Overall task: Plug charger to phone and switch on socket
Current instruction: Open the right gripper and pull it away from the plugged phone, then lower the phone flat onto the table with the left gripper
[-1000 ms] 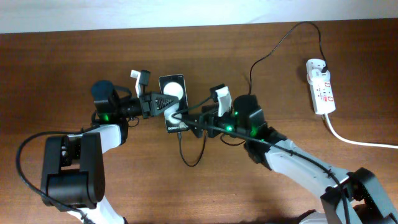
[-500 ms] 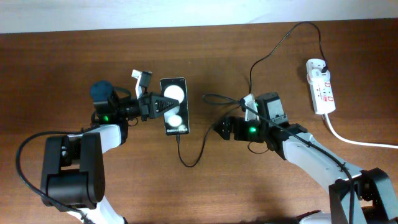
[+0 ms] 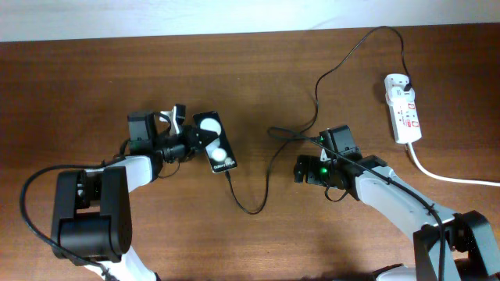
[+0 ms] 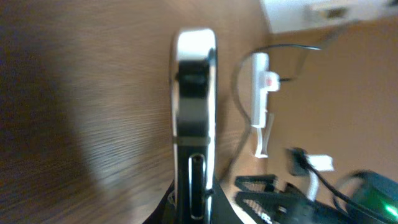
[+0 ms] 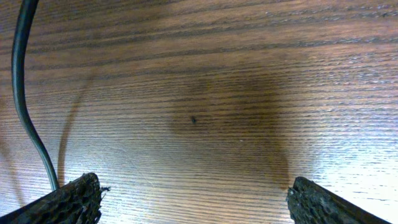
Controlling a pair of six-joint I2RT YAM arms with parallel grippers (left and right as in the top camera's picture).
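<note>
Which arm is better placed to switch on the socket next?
Right. The right gripper is open, empty and nearer the socket. The left gripper is shut on the phone, where the charger appears plugged in, farther from the socket.

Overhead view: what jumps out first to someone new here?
The phone, its screen showing two white blobs, sits left of centre, clamped in the left gripper. The black charger cable loops from the phone's lower end across the table and up to the white socket at the right edge. The right gripper hangs open near the middle, holding nothing.
</note>
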